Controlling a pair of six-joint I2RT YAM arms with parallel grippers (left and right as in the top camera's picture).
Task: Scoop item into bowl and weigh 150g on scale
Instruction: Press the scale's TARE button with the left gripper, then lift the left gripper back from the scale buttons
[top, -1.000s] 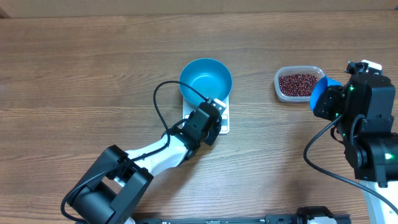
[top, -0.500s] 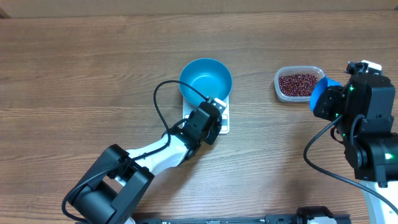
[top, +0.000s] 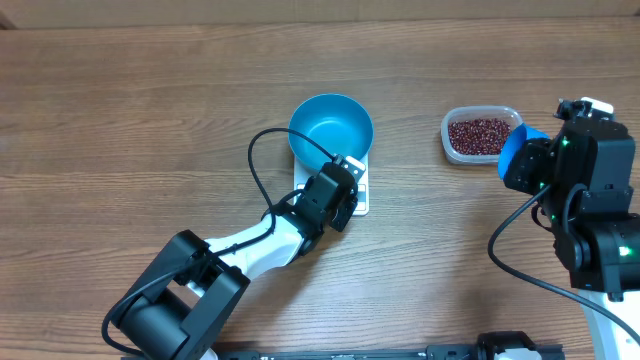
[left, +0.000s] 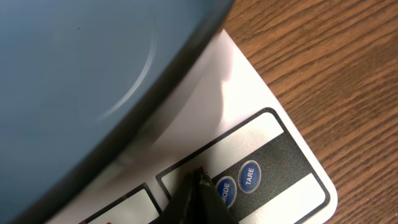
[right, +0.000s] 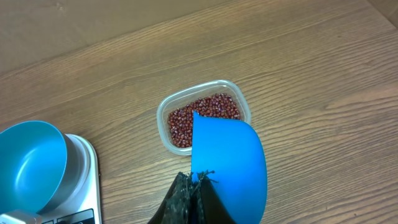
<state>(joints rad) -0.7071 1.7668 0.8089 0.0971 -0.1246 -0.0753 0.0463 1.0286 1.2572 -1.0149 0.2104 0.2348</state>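
The left claw was pinched shut with nothing in it, its tip over the front strip of the scale, just beside the MODE button. The blue bowl sat on the scale. The right claw was clamped on the blue scoop, near the clear tub that held the beans on the counter
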